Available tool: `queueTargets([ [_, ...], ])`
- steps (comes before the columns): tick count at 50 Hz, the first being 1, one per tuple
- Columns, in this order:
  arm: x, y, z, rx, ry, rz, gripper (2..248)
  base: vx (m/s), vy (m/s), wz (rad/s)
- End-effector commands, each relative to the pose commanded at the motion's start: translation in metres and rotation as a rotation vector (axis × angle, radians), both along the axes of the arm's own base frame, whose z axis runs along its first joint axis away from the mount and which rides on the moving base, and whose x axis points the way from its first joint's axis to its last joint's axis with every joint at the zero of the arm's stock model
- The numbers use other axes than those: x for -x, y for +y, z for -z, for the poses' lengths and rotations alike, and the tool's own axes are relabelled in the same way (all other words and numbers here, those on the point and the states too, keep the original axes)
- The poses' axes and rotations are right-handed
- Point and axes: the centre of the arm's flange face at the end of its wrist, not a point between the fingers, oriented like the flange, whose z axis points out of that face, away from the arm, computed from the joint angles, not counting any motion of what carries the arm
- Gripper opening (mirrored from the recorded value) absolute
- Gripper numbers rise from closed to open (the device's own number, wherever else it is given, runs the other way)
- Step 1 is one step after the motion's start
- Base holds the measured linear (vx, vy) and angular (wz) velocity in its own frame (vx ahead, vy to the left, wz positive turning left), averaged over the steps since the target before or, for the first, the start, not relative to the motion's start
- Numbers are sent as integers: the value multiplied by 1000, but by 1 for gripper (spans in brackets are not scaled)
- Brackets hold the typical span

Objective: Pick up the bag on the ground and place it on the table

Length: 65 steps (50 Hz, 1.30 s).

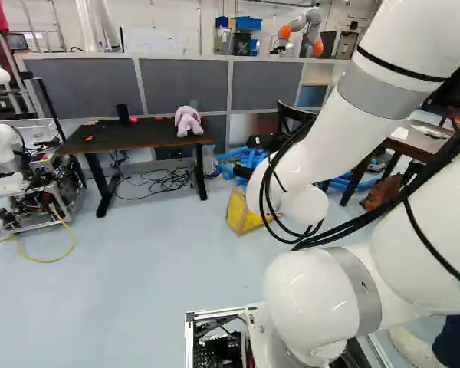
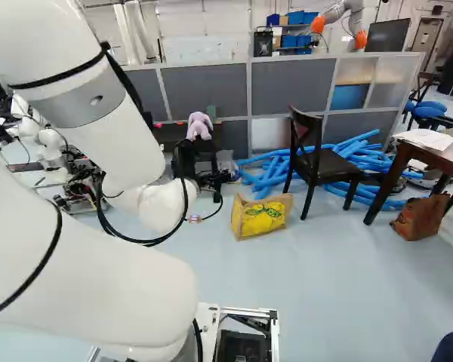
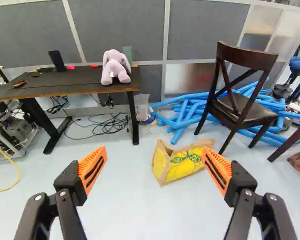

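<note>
The gripper [image 2: 211,179] shows as a dark shape beyond the arm in the right base view; fingers unclear there. In the wrist view the gripper [image 3: 154,152] stands open, its orange-padded fingers wide apart with nothing held. A yellow and brown bag [image 3: 179,162] rests on the floor ahead, nearer the right-hand finger's line; the same bag [image 2: 262,218] lies left of the chair in the right base view. The dark table [image 3: 65,82] stands farther off, a lilac plush rabbit [image 3: 114,67] at its edge.
A dark chair [image 2: 317,160] and blue tubes [image 2: 272,175] stand behind the bag. Another brown bag [image 2: 420,217] sits by a second table [image 2: 438,157] at the right. Cables [image 1: 165,180] lie under the dark table. Another robot [image 1: 4,146] stands at the left.
</note>
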Motion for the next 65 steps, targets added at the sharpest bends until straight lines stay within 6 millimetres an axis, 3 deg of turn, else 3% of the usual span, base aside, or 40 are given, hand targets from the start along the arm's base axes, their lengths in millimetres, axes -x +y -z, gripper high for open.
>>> queueTargets([
  [65, 0, 0, 0, 0, 0, 0, 247, 176, -18, -34],
])
